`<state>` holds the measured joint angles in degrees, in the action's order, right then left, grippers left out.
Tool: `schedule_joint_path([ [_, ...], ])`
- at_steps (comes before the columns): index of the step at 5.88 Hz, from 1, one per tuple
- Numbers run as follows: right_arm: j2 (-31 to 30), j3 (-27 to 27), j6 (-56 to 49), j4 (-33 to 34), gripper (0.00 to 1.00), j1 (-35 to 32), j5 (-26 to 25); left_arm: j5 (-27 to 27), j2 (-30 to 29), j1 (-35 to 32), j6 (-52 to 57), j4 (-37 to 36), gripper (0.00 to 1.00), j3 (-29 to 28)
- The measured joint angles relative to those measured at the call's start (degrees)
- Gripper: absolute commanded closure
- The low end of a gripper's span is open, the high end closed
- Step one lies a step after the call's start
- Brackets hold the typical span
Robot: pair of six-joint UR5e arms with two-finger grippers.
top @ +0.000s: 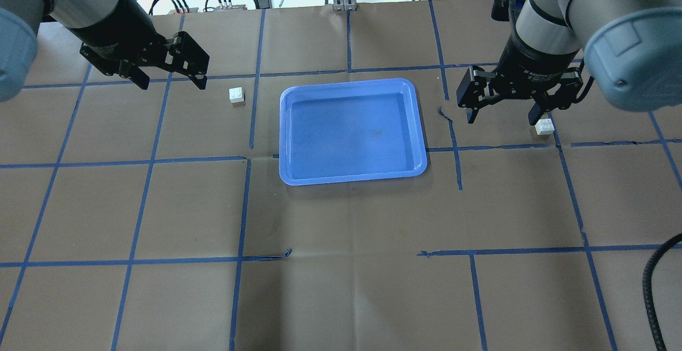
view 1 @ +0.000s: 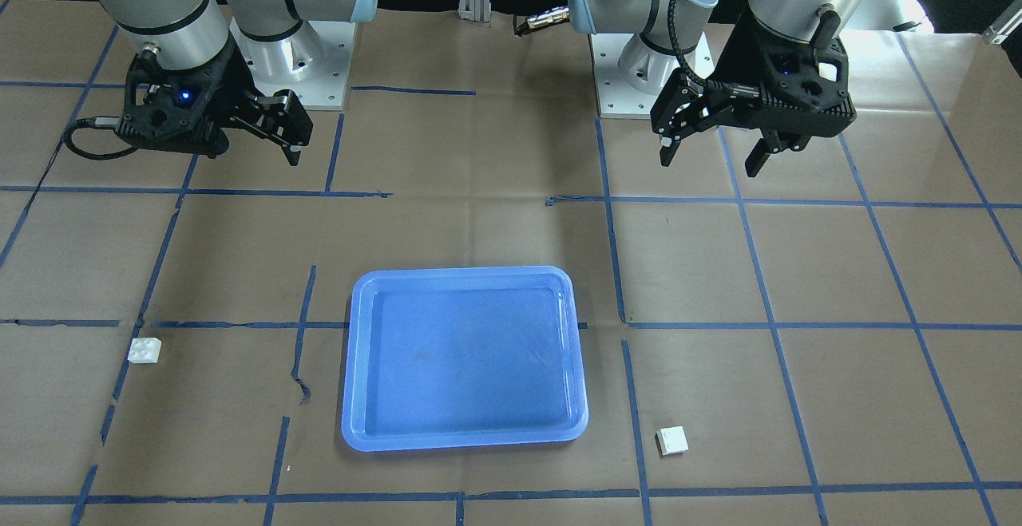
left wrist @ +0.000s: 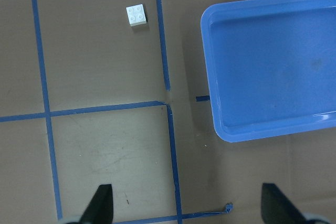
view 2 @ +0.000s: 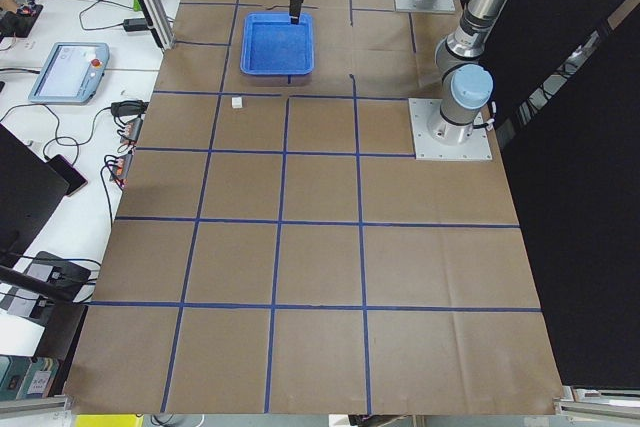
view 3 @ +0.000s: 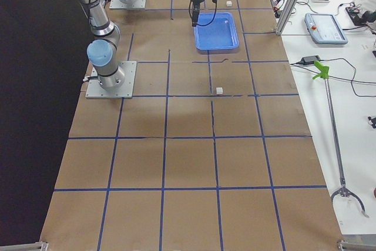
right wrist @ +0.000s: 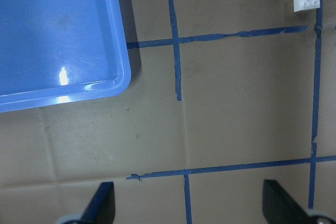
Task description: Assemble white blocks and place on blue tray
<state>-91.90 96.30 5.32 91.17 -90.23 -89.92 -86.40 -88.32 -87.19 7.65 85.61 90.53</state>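
White blocks (top: 237, 95) sit either side of the blue tray (top: 346, 180) toward the tabletop's (top: 341, 287) far edge, so I'd lower the left claw (top: 173, 82) and right claw (top: 502, 118), both wide open, squarely over each.

Counting it off now, white blocks first: one white block (top: 237, 95), then a second white block (top: 544, 126), so that's two in all. Blue tray (top: 351, 132) next, just the one. Arms: left arm (top: 90, 5), right arm (top: 549, 15), two of them. Each ends in a pincer, so left pincer (top: 173, 82) and right pincer (top: 503, 117) make two again. Two fingers (top: 470, 108) per pincer — four fingers altogether. Metal base plates: one base plate (view 1: 327, 79) and another base plate (view 1: 611, 95), two there as well. And a single brown tabletop (top: 346, 298) carries the lot.
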Motion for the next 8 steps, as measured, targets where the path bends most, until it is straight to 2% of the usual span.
schedule_joint_path([
  [3,0.32,0.02,-1.27,0.09,0.00,0.37,0.89,0.03,0.03,0.02,0.10,-0.06,0.01,0.08],
  [4,0.41,0.10,-5.36,0.33,0.00,0.43,0.90,0.09,-0.02,0.29,0.26,-0.17,0.01,0.08],
  [6,1.73,0.35,-25.32,1.86,0.00,0.82,0.72,0.06,-1.36,1.86,0.72,-0.04,0.01,0.22],
  [8,5.07,0.29,-57.06,6.12,0.00,4.64,0.86,0.06,-8.54,2.57,0.36,-3.18,0.01,-0.57],
])
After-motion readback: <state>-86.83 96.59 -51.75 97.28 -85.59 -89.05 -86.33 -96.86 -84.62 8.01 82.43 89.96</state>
